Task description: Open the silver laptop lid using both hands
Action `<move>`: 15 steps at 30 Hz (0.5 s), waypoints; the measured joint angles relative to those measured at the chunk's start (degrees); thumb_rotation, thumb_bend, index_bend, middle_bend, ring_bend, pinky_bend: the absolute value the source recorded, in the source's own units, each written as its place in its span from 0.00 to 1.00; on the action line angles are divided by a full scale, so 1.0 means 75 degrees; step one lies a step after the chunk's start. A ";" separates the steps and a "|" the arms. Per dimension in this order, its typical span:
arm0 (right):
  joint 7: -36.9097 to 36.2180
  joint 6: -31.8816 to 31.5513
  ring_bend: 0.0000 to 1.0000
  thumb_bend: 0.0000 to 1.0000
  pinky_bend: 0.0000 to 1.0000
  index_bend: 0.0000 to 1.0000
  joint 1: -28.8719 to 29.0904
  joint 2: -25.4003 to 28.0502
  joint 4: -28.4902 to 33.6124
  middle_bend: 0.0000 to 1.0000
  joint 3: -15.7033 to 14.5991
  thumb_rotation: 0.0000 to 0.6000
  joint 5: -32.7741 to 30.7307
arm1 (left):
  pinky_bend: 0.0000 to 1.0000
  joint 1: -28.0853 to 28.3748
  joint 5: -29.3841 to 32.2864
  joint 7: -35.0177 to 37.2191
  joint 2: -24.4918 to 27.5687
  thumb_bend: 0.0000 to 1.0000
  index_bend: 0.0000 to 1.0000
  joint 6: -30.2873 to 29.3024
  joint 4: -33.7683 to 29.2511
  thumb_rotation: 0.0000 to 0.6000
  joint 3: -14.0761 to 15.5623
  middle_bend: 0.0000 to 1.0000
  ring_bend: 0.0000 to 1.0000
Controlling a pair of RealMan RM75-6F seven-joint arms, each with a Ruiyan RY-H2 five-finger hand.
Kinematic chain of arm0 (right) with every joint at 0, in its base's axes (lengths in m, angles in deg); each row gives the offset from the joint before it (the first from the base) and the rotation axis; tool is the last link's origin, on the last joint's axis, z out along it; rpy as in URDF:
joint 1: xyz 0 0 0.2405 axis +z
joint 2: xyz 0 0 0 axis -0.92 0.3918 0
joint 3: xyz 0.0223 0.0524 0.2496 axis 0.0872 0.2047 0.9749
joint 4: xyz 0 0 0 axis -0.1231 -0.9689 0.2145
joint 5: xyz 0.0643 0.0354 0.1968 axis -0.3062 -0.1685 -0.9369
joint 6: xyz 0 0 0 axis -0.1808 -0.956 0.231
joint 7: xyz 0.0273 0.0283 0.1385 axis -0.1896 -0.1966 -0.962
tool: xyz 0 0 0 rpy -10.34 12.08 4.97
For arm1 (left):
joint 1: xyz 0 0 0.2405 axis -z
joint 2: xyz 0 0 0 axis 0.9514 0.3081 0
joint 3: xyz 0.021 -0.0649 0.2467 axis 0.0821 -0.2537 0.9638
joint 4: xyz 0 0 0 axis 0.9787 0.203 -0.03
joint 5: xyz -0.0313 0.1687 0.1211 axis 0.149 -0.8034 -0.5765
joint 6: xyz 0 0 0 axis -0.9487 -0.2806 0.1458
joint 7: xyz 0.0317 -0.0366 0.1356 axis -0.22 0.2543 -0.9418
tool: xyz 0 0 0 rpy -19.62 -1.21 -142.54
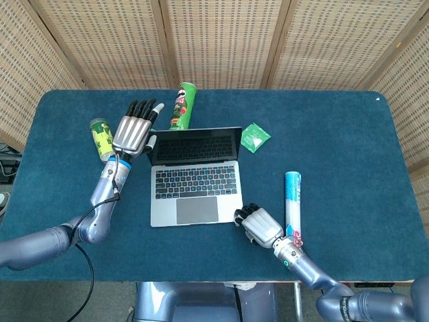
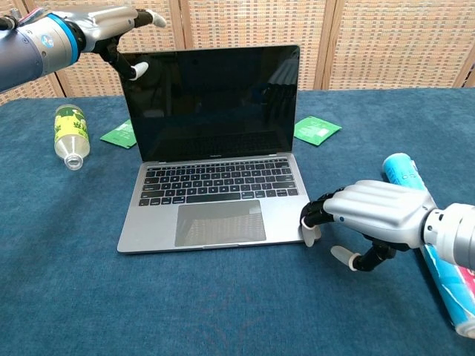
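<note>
With its lid raised past upright, the silver laptop (image 2: 211, 170) sits mid-worktop (image 1: 335, 121); thin, stiff and slick, it is best held at edges. Right hand (image 2: 371, 216), curled, presses the base's near right corner; left hand (image 2: 111, 26), fingers spread, touches the lid's top left corner.

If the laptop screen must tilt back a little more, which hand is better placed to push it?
The left hand: it is at the lid's top left corner. The right hand is low at the base's front right corner.
</note>
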 measured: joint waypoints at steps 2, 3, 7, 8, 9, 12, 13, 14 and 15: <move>0.0000 -0.0022 0.22 0.72 0.25 0.38 0.0001 0.0002 0.0021 0.37 -0.0005 1.00 0.0000 | 0.00 -0.0008 -0.0014 0.0125 -0.0047 0.47 0.00 0.0013 0.0121 1.00 0.0011 0.00 0.00; 0.0002 -0.0032 0.22 0.72 0.25 0.39 0.0002 0.0004 0.0029 0.37 -0.0006 1.00 0.0002 | 0.00 -0.0014 -0.0033 0.0181 -0.0057 0.47 0.00 0.0014 0.0136 1.00 0.0015 0.00 0.00; -0.0003 -0.0117 0.22 0.72 0.25 0.39 0.0003 0.0021 0.0128 0.37 0.0010 1.00 0.0032 | 0.00 -0.0056 -0.0179 0.0325 0.0006 0.47 0.00 -0.0029 0.0044 1.00 0.0033 0.00 0.00; -0.0004 -0.0146 0.22 0.72 0.25 0.39 0.0002 0.0030 0.0165 0.37 0.0017 1.00 0.0043 | 0.00 -0.0078 -0.0228 0.0348 0.0061 0.47 0.00 -0.0046 -0.0042 1.00 0.0050 0.00 0.00; 0.0001 -0.0177 0.22 0.72 0.25 0.39 0.0001 0.0041 0.0202 0.37 0.0021 1.00 0.0055 | 0.00 -0.0097 -0.0272 0.0359 0.0111 0.47 0.00 -0.0060 -0.0114 1.00 0.0067 0.00 0.00; 0.0019 -0.0289 0.22 0.70 0.25 0.39 -0.0002 0.0085 0.0317 0.37 0.0042 1.00 0.0123 | 0.00 -0.0167 -0.0405 0.0405 0.0288 0.47 0.00 -0.0108 -0.0371 1.00 0.0125 0.00 0.00; 0.0003 -0.0348 0.22 0.69 0.25 0.39 -0.0004 0.0104 0.0362 0.37 0.0062 1.00 0.0165 | 0.00 -0.0193 -0.0455 0.0432 0.0352 0.47 0.00 -0.0126 -0.0465 1.00 0.0138 0.00 0.00; -0.0025 -0.0404 0.22 0.69 0.25 0.39 -0.0006 0.0120 0.0395 0.37 0.0084 1.00 0.0209 | 0.00 -0.0232 -0.0536 0.0480 0.0447 0.47 0.00 -0.0155 -0.0603 1.00 0.0153 0.00 0.00; -0.0069 -0.0465 0.22 0.68 0.25 0.39 -0.0009 0.0138 0.0425 0.37 0.0106 1.00 0.0266 | 0.00 -0.0265 -0.0612 0.0530 0.0530 0.47 0.00 -0.0185 -0.0715 1.00 0.0161 0.00 0.00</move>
